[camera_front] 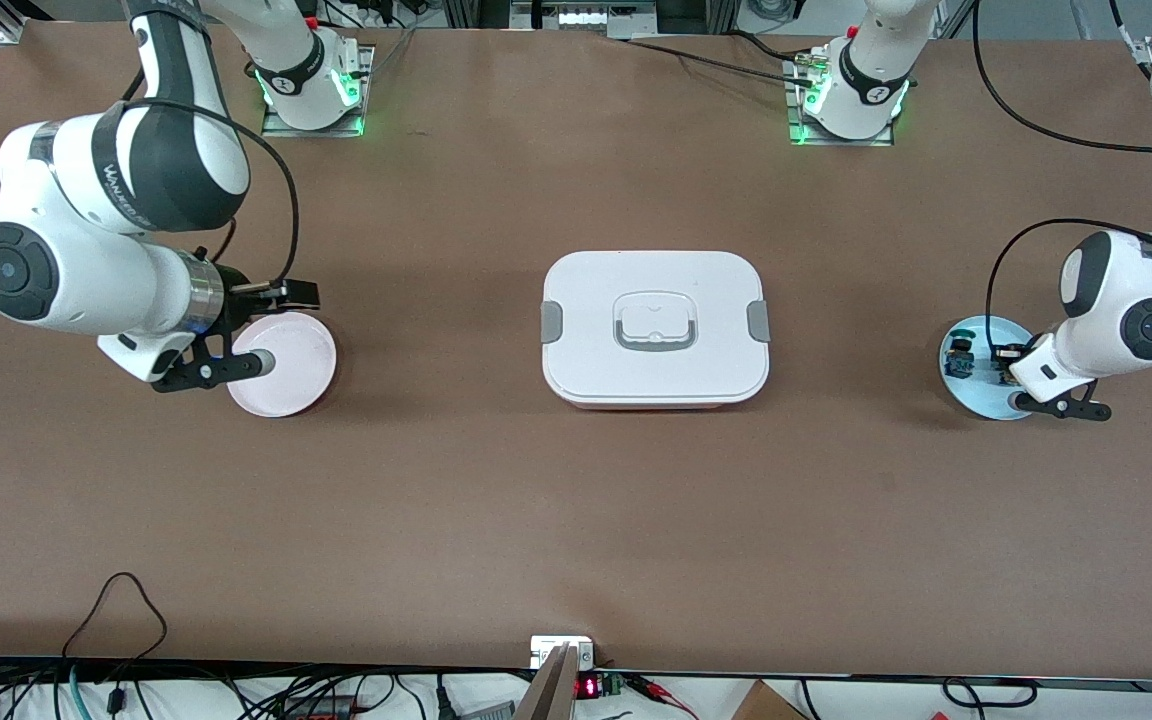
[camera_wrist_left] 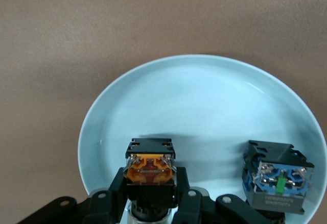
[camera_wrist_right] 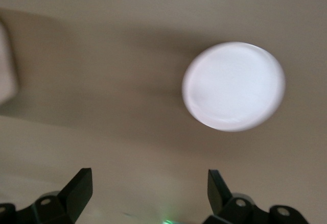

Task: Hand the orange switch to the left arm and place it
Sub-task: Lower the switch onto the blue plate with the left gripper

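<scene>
The orange switch (camera_wrist_left: 150,164) is at the rim of a light blue plate (camera_wrist_left: 204,106) near the left arm's end of the table. My left gripper (camera_wrist_left: 152,185) is shut on its black body, one finger on each side. In the front view the left gripper (camera_front: 1011,372) is low over this plate (camera_front: 976,395). I cannot tell if the switch is lifted off the plate. My right gripper (camera_wrist_right: 148,191) is open and empty, over the table beside a pink plate (camera_wrist_right: 233,86). The white box (camera_front: 654,325) stands mid-table between the two arms.
A switch with a blue-green cap (camera_wrist_left: 278,180) stands on the blue plate beside the orange one; it also shows in the front view (camera_front: 961,358). The pink plate (camera_front: 286,385) lies near the right arm's end. The box's edge (camera_wrist_right: 6,66) shows in the right wrist view.
</scene>
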Controlling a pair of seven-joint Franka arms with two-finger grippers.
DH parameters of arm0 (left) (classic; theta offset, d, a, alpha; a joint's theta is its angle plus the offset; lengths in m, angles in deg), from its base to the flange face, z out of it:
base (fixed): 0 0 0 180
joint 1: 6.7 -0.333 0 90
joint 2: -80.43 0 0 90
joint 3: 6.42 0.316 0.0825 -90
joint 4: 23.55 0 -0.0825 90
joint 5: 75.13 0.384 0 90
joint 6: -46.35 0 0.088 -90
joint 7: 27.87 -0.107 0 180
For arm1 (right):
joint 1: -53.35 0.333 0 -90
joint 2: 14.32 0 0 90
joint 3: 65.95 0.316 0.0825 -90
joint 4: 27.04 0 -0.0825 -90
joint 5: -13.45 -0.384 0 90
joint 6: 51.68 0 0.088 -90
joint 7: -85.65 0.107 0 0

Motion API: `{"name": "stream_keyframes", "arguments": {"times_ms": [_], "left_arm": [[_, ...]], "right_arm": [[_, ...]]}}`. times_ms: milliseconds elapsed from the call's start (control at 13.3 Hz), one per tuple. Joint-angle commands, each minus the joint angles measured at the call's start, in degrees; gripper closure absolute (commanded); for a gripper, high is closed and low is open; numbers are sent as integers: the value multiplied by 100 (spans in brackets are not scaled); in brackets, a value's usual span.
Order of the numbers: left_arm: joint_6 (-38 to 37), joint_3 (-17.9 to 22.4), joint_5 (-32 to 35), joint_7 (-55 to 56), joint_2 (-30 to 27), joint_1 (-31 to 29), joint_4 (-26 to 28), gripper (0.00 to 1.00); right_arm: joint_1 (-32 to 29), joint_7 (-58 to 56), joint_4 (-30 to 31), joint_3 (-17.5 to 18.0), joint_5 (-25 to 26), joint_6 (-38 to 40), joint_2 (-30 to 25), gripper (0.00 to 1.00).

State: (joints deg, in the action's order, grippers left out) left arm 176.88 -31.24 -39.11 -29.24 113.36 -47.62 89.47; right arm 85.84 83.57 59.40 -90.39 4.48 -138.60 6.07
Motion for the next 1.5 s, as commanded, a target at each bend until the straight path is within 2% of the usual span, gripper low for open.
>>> {"name": "stream_keyframes", "arguments": {"times_ms": [0, 75, 150, 375, 526, 751, 1051, 1277, 1352, 1427], "left_arm": [[8, -41, 178, 22, 108, -21, -165, 54], [7, -50, 186, 5, 108, -47, -166, 20], [7, -58, 178, -39, 82, -91, -174, 0], [-45, -303, 72, -84, -172, -170, -201, 0], [-290, -794, -172, -83, -365, -459, -340, 0], [-1745, -1603, -218, -83, -384, -522, -1279, 0], [-3460, -2614, -218, -74, -393, -513, -2369, 0], [-4078, -3116, -218, -75, -393, -505, -2915, 0], [-4158, -3204, -253, -92, -410, -496, -3004, 0], [-4167, -3170, -479, -127, -697, -417, -3005, 0]], "right_arm": [[-225, 103, -232, 98, 606, 377, -201, 0], [-487, -19, -337, 115, 607, 325, -280, 0], [-742, -142, -530, 116, 642, 290, -246, 0], [-1165, -223, -707, 176, 669, 27, -289, 0], [-1936, -179, -681, 946, 704, -9, -491, 0], [-2782, -162, -419, 1967, 957, -368, -772, 0], [-2810, -100, -41, 2014, 977, -474, -949, 0], [-2819, -100, 1021, 2005, 941, -1456, -1554, 0], [-2819, -100, 1102, 2005, 941, -1477, -1608, 0], [-2819, -100, 1068, 2005, 950, -1468, -1608, 0]]}}
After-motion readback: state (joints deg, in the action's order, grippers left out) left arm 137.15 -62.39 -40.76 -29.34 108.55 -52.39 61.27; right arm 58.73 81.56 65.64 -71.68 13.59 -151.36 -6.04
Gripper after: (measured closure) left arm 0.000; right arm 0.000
